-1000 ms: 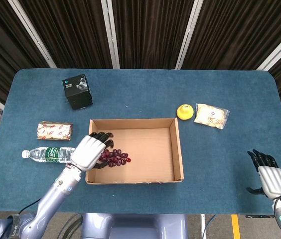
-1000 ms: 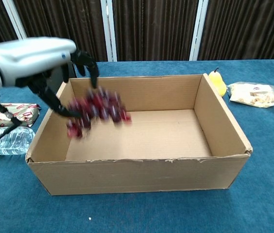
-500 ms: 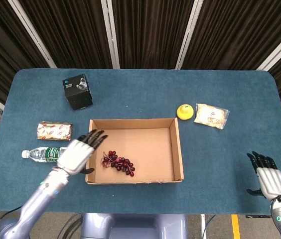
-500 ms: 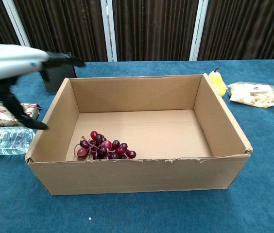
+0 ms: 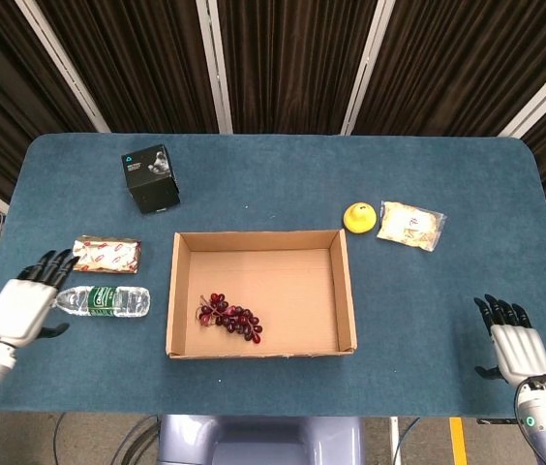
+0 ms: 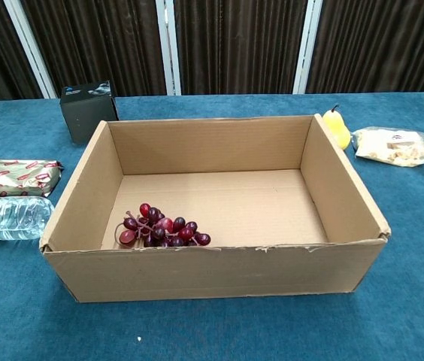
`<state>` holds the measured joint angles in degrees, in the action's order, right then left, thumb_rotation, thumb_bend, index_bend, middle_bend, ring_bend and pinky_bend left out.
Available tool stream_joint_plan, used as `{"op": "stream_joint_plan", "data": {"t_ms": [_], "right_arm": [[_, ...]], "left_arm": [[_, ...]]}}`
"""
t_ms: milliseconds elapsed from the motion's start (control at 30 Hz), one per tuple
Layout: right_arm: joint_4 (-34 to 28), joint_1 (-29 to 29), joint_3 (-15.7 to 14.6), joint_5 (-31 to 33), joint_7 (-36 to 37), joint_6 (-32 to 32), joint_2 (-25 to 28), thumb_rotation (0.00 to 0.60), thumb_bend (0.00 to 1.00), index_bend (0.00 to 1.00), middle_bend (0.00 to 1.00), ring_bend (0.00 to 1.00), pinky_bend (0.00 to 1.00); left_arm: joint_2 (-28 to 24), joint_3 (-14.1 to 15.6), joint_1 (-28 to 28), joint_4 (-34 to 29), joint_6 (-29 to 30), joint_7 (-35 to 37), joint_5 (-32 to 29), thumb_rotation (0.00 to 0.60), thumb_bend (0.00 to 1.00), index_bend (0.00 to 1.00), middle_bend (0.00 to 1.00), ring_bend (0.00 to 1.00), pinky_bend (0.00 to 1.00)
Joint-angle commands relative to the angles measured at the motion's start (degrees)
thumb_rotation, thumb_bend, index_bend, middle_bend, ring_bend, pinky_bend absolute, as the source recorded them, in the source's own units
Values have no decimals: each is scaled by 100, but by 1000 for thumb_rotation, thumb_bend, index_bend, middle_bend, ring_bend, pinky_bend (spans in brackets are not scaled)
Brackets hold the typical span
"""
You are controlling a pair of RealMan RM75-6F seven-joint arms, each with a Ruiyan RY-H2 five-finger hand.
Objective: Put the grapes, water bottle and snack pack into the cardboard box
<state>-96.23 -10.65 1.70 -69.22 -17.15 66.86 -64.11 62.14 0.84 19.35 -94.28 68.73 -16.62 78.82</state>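
— Which hand takes the next thing?

— My left hand [image 5: 23, 308]. It sits at the left edge of the desk [image 5: 273, 174], fingers spread, holding nothing. The water bottle [image 5: 99, 301] lies just to its right, cap end nearest my fingers. Its long axis runs along the desk's front edge, left to right, so I would judge the hand has to come over the bottle's side, across that axis, not in from the cap.

— And the snack pack?

— The snack pack [image 5: 106, 255] is just behind the bottle, lying the same way and also near my left hand. The cardboard box [image 5: 258, 237] stands to the right of both, open, near the front edge at the middle.

— What is already inside?

— One bunch of grapes [image 5: 229, 317], in the front-left part of the box floor.

— Your right hand?

— My right hand [image 5: 517, 350] is at the front-right corner, fingers straight and slightly apart, empty, well apart from everything.

— The count?

— One bottle, one snack pack, one bunch of grapes, one box. Besides those: one black box [image 5: 151, 177] toward the back left, one pear [image 5: 359, 216] and one clear bag [image 5: 410, 225] right of the cardboard box.
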Motion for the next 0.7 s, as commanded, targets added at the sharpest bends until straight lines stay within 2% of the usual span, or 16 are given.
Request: {"op": "stream_joint_plan", "data": {"t_ms": [33, 300, 433, 600, 700], "right_arm": [[-41, -32, -36, 30, -81, -50, -50, 600, 0, 0, 0, 0, 0], [-96, -73, -101, 26, -125, -129, -31, 600, 1, 0, 0, 0, 0], [-89, -68, -118, 38, -161, -106, -41, 600, 1, 0, 0, 0, 0], [-111, -104, -144, 58, -186, -176, -33, 600, 1, 0, 0, 0, 0], [-118, -113, -156, 57, -181, -195, -25, 600, 1, 0, 0, 0, 0]], "left_arm": [[325, 13, -11, 568, -328, 310, -267, 600, 0, 0, 0, 0, 212], [879, -61, 282, 1312, -970, 467, -411, 600, 0, 0, 0, 0, 115], [1138, -115, 466, 1598, -1308, 547, -475, 600, 0, 25, 0, 0, 103], [1390, -135, 667, 1828, -1583, 575, -423, 600, 0, 133, 0, 2, 107], [1504, -98, 748, 1898, -1696, 470, -381, 600, 0, 213, 51, 55, 152]]}}
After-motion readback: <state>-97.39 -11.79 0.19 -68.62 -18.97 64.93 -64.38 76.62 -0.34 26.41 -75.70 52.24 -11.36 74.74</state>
